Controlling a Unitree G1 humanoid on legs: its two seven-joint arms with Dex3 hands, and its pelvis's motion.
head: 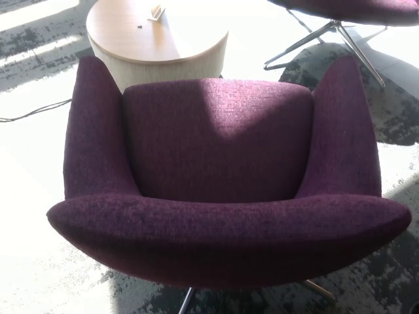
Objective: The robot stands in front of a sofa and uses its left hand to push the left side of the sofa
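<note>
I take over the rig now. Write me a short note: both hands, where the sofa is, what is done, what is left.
Hands: neither the left nor the right is in view.
Sofa: purple, right in front, its back nearest the camera, squarely facing a round wooden table beyond it.
Done: cannot be judged from this picture alone; nothing touches the sofa.
Left: if a push is still needed, bring the left hand to the sofa's left side.

Floor (26,196): pale, washed out by strong sunlight, with dark mottled patches at the top left and along the right side.
Round table (131,33): light wood top, cream curved side, standing on the floor at the top of the view.
Small object (156,11): pale, lying on the table top; too small to identify.
Cable (33,112): thin, dark, lying on the bright floor.
Second chair (347,8): purple seat, top right.
Metal legs (327,33): splayed beneath the second chair, casting a dark shadow on the floor.
</note>
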